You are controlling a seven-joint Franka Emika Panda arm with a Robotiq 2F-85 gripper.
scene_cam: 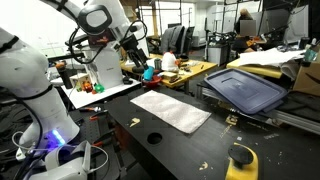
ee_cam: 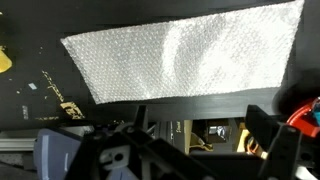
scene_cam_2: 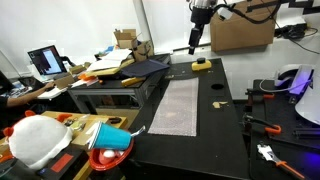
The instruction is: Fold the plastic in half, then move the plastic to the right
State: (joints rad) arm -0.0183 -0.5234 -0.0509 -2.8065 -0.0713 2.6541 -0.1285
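Task status: no step is complete. The plastic (scene_cam: 170, 110) lies flat and unfolded, in a single layer, on the black table (scene_cam: 120, 150). In both exterior views no edge is lifted or doubled over. It sits near the middle of the table, and the blue-grey lid (scene_cam: 245, 88) lies off to one side, apart from it. Both operations are outstanding: first the fold in half, then the shift to the right. Arm pose: the arm (scene_cam: 100, 18) is raised well above the table, with the wrist bent so that the fingers (ee_cam: 258, 125) point downward. In an exterior view the fingers (scene_cam_2: 196, 42) hang high over the table, beside the long edge of the plastic and about midway along it. The wrist view shows the plastic (ee_cam: 185, 55) from above, filling the upper part of the picture, with the two fingers at the bottom. The fingers are spread wide, empty, and well clear of the plastic. Judgement: a descent to one short edge is required before the fold can begin.
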